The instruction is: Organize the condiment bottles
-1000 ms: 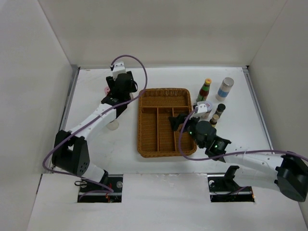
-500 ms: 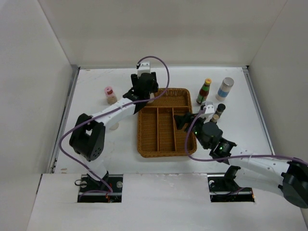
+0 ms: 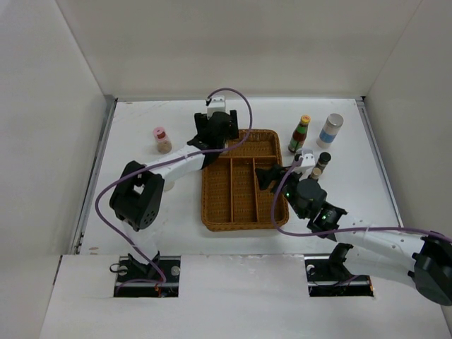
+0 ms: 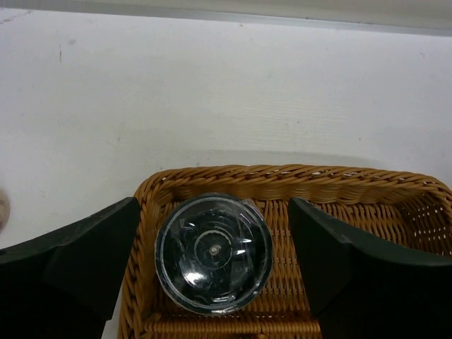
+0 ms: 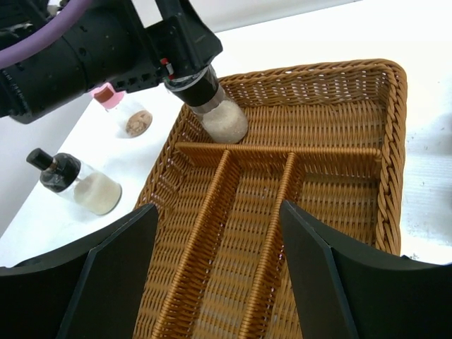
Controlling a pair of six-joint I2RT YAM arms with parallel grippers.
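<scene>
Left gripper: jaws spread wide, holding nothing; a finger stands on each side of the dark-lidded jar with a clear gap on both sides
Dark-lidded jar: pale granules inside; sits in the crosswise far compartment of the wicker tray, in its left corner, close to the end wall and side wall
Left arm: stretched from its base to the tray's far left corner
Right gripper: jaws wide apart, nothing between them; hangs above the tray's long lengthwise compartments, toward the right side in the top view
Right arm: lies low along the near right of the table
Wicker tray: one crosswise section at the far end, three long sections nearer the arms; the jar is the only item visible inside
Pink-capped bottle: upright on the table, left of the tray, apart from it
Black-capped bottle: pale contents; on the table left of the tray, nearer the arms than the pink one
Yellow-capped bottle: dark, upright, just beside the tray's far right corner
Blue-labelled white bottle: silver cap, right of the yellow-capped one
Small black-capped bottle and tan-capped bottle: close together, right of the tray
</scene>
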